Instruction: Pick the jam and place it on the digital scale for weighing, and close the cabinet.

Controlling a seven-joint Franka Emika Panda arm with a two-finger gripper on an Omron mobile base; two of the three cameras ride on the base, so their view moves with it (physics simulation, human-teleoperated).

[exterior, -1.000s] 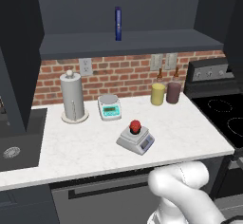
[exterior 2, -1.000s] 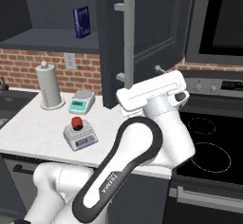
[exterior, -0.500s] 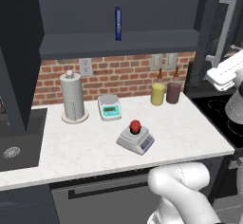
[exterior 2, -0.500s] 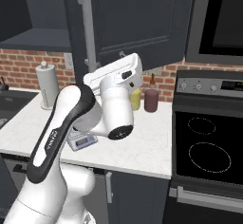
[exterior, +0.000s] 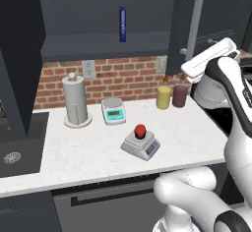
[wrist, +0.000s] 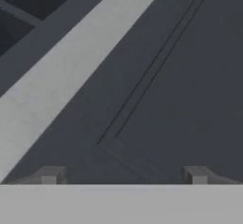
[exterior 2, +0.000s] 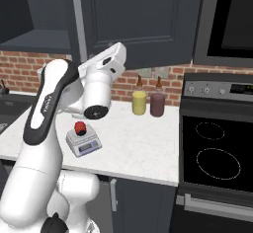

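Jam, a small squat dark jar with a red lid (exterior: 140, 130), is sitting on the low silver-grey digital scale (exterior: 141, 145) on the white marble table (exterior: 74, 147). Rightward, the dark grey cabinet door (exterior: 197, 24) is swinging further closed than before, the empty hand (wrist: 122, 174), fingertips well apart, pressing against it.

Red brick backsplash (exterior: 123, 78), white marble counter (exterior: 88, 152) (black stove (exterior 2: 217, 158) beside)

My arm (exterior 2: 47, 113) was glossy white, built of thick rounded links with dark grey bands at the joints. A black stripe with small lettering ran along one link. My hand (exterior: 209, 61) was a flat white block; my two fingertips (wrist: 49, 175) were small and grey.
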